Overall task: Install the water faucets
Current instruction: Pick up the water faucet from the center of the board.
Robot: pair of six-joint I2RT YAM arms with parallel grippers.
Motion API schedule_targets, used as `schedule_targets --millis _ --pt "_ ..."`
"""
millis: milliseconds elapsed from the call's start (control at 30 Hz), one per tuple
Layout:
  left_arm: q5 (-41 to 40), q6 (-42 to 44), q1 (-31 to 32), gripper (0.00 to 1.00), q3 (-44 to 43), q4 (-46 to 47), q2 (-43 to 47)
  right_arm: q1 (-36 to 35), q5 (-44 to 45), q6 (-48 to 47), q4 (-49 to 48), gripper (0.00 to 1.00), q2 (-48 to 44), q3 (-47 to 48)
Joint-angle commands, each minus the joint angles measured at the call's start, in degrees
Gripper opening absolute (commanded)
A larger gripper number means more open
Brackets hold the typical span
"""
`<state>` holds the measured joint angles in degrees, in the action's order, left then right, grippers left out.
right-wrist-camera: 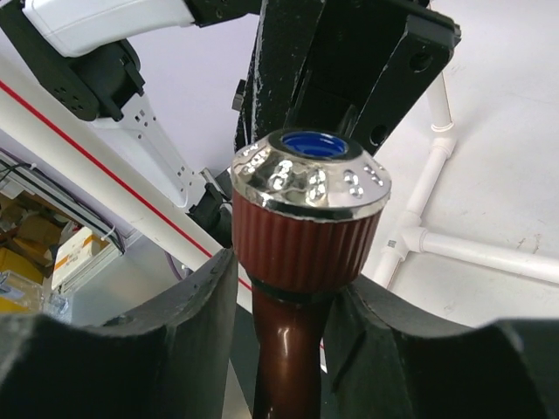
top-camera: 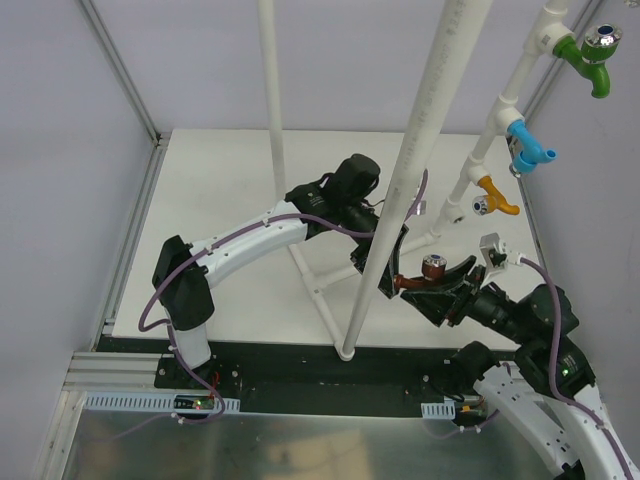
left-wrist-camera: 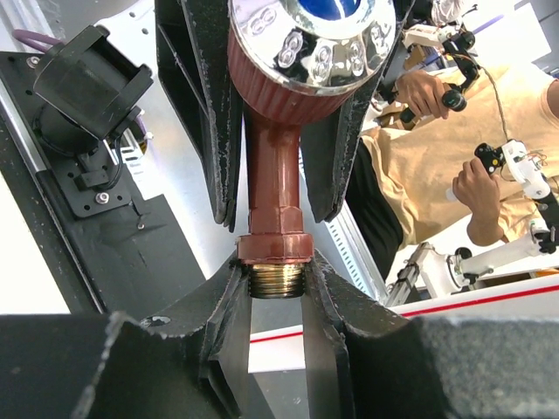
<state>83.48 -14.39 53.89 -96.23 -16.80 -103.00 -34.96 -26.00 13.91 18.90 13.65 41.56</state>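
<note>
Brown faucet (left-wrist-camera: 275, 183) sits between 2 claws, up above the counter (top-camera: 230, 200). The left claw (left-wrist-camera: 275, 279) is clenched on its gold screw end, just under the brown nut. The right claw (right-wrist-camera: 288, 297) looks let go. Its fingers (right-wrist-camera: 188, 323) stand on each side of the thin brown neck, with little gaps, and the shiny silver cap sits back from its tips.

I think the step is passing this faucet from one claw to the other. To do it well, the left claw should squeeze tight and hold the faucet straight. The right claw should open wide enough for the fat cap, then back away slowly along the neck. If it bumps the cap, the faucet could tip or slip out.

Beyond both claws, 3 other faucets, green (top-camera: 590, 60), blue (top-camera: 530, 150) and orange (top-camera: 495, 205), sit on the white pipe frame (top-camera: 500, 110).
</note>
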Motion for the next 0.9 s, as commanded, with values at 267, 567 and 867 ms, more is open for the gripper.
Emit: schedule_targets --millis 267,567,867 --pt "3.53 -0.64 1.13 0.0 -3.44 3.35 -0.01 -0.11 -1.78 -0.12 0.26 0.0 2.61 -0.25" --pt "3.35 -1.08 1.39 0.0 -3.18 3.44 -0.36 -0.02 7.08 4.01 3.77 0.0 3.93 3.08" --pt "2.92 -1.25 1.57 0.0 -3.35 3.61 -0.53 -0.02 5.87 2.53 -0.7 0.01 0.59 -1.13"
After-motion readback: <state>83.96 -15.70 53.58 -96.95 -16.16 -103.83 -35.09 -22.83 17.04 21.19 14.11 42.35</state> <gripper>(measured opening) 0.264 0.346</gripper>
